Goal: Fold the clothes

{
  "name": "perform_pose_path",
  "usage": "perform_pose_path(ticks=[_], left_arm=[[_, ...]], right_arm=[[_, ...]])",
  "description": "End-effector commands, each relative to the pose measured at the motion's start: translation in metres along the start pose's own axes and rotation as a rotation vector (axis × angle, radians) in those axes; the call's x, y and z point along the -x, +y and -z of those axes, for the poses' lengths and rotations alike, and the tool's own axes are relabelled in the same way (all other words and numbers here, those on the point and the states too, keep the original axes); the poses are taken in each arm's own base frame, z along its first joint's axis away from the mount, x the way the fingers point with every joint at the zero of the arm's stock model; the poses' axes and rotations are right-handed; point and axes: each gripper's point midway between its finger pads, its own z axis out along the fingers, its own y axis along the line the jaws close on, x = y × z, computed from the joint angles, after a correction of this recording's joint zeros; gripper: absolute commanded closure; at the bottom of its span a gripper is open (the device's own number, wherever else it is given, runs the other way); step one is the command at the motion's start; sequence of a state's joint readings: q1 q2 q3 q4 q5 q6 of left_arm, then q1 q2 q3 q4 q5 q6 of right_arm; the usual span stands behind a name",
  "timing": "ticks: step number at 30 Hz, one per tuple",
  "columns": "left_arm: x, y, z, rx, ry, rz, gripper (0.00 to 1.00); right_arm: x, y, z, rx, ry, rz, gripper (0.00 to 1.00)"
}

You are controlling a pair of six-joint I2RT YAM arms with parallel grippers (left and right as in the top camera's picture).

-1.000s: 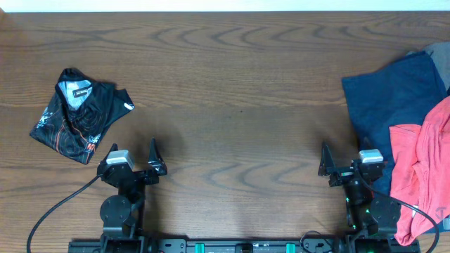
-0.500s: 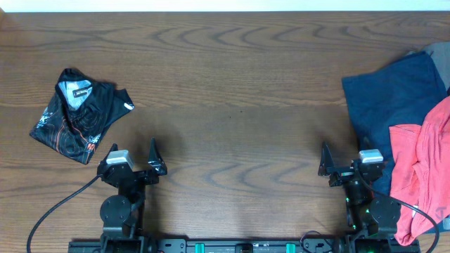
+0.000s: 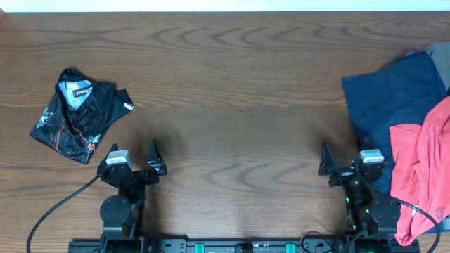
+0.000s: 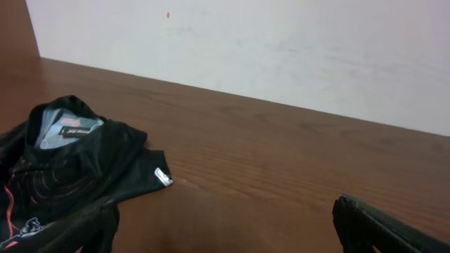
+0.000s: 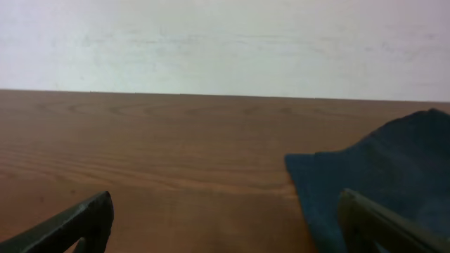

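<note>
Black printed garment (image 3: 79,114) crumpled at left, navy garment (image 3: 394,98) at right, wood table (image 3: 239,91).

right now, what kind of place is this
Likely a robot test bench: left arm and right arm mounted at a wooden table, a coral T-shirt and black garment lying loose, blank wall behind.

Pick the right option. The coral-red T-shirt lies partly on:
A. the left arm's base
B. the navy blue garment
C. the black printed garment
B: the overhead view shows the coral-red T-shirt overlapping the near edge of the navy blue garment.
</note>
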State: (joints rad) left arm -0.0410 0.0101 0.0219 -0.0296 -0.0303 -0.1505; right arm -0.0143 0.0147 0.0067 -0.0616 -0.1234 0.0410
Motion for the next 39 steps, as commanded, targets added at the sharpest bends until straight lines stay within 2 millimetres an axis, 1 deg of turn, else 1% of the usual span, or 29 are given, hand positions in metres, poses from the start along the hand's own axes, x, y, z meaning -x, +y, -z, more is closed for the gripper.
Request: perform_pose_path(ticks=[1, 3, 6, 11, 14, 17, 21, 24, 26, 27, 29, 30, 32, 34, 35, 37, 39], left_arm=[[-0.014, 0.000, 0.001, -0.006, 0.063, 0.031, 0.02], [-0.011, -0.005, 0.004, -0.027, 0.085, 0.030, 0.02], [-0.002, -0.007, 0.009, -0.016, 0.127, 0.028, 0.02], [0.015, -0.010, 0.017, 0.016, 0.258, 0.018, 0.02], [0.026, -0.012, 0.019, 0.043, 0.374, 0.006, 0.02], [0.032, -0.013, 0.018, 0.067, 0.474, -0.003, 0.02], [0.037, -0.015, 0.016, 0.103, 0.626, -0.014, 0.02], [0.037, -0.015, 0.015, 0.127, 0.725, -0.020, 0.02], [0.035, -0.015, 0.013, 0.138, 0.774, -0.023, 0.02], [0.034, -0.014, 0.011, 0.143, 0.794, -0.024, 0.02], [0.030, -0.014, 0.008, 0.149, 0.817, -0.026, 0.02], [0.028, -0.014, 0.007, 0.151, 0.826, -0.027, 0.02], [0.026, -0.013, 0.006, 0.154, 0.838, -0.027, 0.02], [0.025, -0.013, 0.005, 0.155, 0.843, -0.028, 0.02], [0.024, -0.013, 0.005, 0.155, 0.844, -0.028, 0.02], [0.024, -0.013, 0.005, 0.155, 0.844, -0.028, 0.02], [0.025, -0.013, 0.005, 0.156, 0.843, -0.028, 0.02]], right_arm=[[0.002, 0.004, 0.001, 0.014, 0.009, -0.040, 0.01], [0.007, -0.001, 0.003, -0.012, 0.016, -0.041, 0.01], [0.017, -0.010, 0.005, -0.072, 0.044, -0.043, 0.01], [0.030, -0.018, 0.005, -0.131, 0.172, -0.049, 0.01], [0.033, -0.022, -0.002, -0.151, 0.301, -0.055, 0.01], [0.032, -0.028, -0.012, -0.183, 0.442, -0.063, 0.01], [0.026, -0.045, -0.025, -0.242, 0.668, -0.092, 0.01], [0.027, -0.053, -0.037, -0.264, 0.768, -0.111, 0.01], [0.023, -0.073, -0.037, -0.360, 0.834, -0.072, 0.01], [0.018, -0.092, -0.032, -0.486, 0.861, -0.075, 0.01], [0.012, -0.123, -0.018, -0.701, 0.877, -0.110, 0.02], [0.008, -0.139, -0.008, -0.809, 0.894, -0.120, 0.01], [-0.002, -0.157, 0.004, -0.917, 0.925, -0.152, 0.01], [-0.015, -0.170, 0.011, -0.968, 0.967, -0.203, 0.02], [-0.025, -0.177, 0.015, -0.992, 0.997, -0.240, 0.05], [-0.040, -0.183, 0.020, -1.009, 1.042, -0.300, 0.08], [-0.056, -0.185, 0.021, -0.994, 1.092, -0.358, 0.12]])
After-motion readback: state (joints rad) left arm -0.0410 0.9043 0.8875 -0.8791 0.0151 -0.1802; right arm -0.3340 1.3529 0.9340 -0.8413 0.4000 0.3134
